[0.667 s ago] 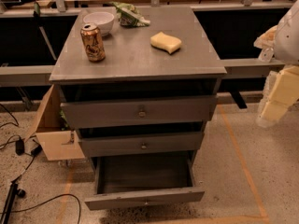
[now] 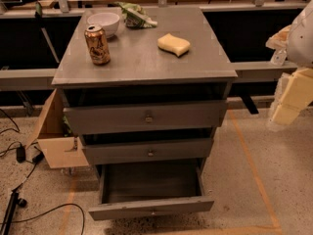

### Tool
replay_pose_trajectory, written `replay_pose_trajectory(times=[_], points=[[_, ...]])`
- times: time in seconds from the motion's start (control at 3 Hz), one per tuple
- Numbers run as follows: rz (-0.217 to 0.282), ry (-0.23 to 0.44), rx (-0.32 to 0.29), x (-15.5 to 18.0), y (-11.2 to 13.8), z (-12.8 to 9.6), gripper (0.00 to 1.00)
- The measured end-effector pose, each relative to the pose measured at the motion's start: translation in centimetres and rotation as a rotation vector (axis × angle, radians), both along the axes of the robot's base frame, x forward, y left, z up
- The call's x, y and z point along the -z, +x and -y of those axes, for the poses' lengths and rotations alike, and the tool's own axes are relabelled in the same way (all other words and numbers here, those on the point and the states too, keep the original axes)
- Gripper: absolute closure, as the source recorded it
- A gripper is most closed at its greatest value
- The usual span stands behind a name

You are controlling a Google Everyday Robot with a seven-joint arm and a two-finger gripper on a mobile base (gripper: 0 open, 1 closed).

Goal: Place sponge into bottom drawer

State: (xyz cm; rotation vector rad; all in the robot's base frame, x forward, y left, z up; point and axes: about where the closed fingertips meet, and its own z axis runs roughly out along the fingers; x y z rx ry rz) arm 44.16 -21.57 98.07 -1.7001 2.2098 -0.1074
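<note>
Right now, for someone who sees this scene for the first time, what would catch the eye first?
The grey cabinet fills the middle, with its bottom drawer pulled open near the floor. On its top the pale yellow sponge lies toward the right, with a drink can, a white bowl and a green packet to the left and behind. The robot's claw hangs at the right edge, apart from the cabinet.
</note>
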Motion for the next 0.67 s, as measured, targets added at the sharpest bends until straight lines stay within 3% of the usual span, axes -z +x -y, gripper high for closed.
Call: replay_pose_trajectory(times=[0.33, 0.67], points=[[0.057, 0.095, 0.040, 0.3, 2.9, 0.4, 0.00], [0.192, 0.406, 0.167, 0.6, 11.2, 1.5, 0.00]])
